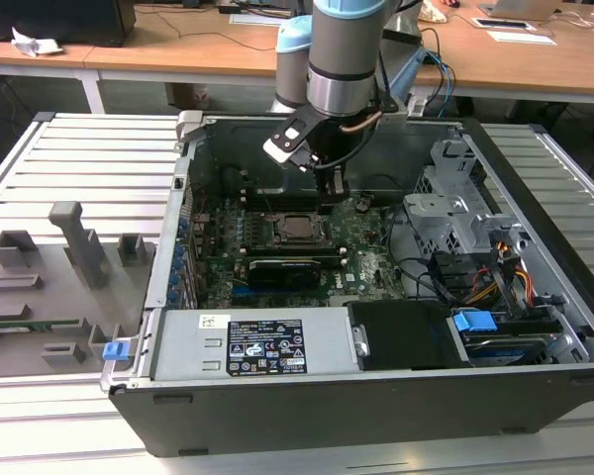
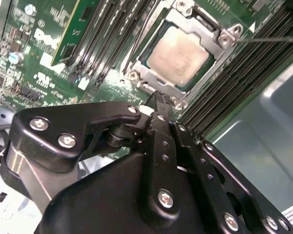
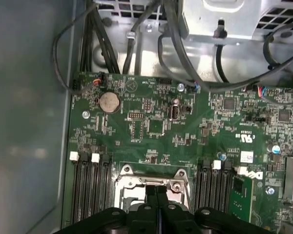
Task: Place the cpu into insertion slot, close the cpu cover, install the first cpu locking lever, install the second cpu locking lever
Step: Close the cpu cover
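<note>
The cpu [image 2: 178, 53], a pale silvery square, lies in the insertion slot [image 1: 299, 228] on the green board. The cpu cover [image 2: 145, 73], a metal frame with a cut-out centre, lies flat around it. One thin lever rod [image 2: 268, 40] sticks out from a socket corner, and another [image 2: 139, 36] runs along the socket's side. My gripper [image 1: 332, 201] hangs over the socket's edge on the exterior view's right. Its fingertips [image 2: 158, 97] are shut together with nothing between them, right at the frame's rim. In the first wrist view the gripper [image 3: 156, 192] stands over the socket frame [image 3: 132, 184].
Black memory slots [image 3: 90, 190] flank the socket on both sides. A black card [image 1: 287, 267] sits in front of it, then a grey power supply [image 1: 247, 346]. A drive cage [image 1: 455, 213] and cables [image 1: 505, 277] fill the exterior view's right. A grey fixture plate [image 1: 49, 287] lies outside the case.
</note>
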Available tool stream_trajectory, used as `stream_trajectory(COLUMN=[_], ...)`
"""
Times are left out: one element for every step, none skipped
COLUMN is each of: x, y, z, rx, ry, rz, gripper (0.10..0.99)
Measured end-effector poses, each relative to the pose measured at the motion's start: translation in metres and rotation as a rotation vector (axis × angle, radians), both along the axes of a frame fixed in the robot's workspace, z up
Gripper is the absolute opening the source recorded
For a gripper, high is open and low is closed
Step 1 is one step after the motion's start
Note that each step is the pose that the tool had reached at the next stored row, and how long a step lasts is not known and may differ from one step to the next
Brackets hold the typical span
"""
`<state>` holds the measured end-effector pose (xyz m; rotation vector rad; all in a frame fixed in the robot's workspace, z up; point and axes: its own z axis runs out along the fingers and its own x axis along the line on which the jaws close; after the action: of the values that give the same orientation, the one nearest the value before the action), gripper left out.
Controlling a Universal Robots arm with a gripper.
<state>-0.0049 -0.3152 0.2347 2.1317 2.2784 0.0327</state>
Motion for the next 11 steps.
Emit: stream_trajectory(x=[-0.0031,-0.0067,-0.0095,-0.0116,-0.0141,-0.0164,-0.0185,-0.0199,-0.0209,-0.0235,-0.0251], y=[0.0000,0.0000,0.0001,0.0001,0.0002,0.0003,0.0003,0.0003,0.0004,0.0003,0.0003], z=[-0.0022,-0.0030,-0.0031,-0.0031,-0.0032,-0.0032,-0.0032,-0.0032,-0.0032,-0.0032,-0.0032], rx=[0.000,0.000,0.000,0.000,0.000,0.000,0.000,0.000,0.000,0.000,0.000], ry=[0.0000,0.0000,0.0000,0.0000,0.0000,-0.0001,0.0000,-0.0001,-0.0001,0.0000,0.0000], rz=[0.000,0.000,0.000,0.000,0.000,0.000,0.000,0.000,0.000,0.000,0.000], gripper=[0.106,0.106,0.106,0.106,0.106,0.106,0.106,0.106,0.106,0.106,0.106])
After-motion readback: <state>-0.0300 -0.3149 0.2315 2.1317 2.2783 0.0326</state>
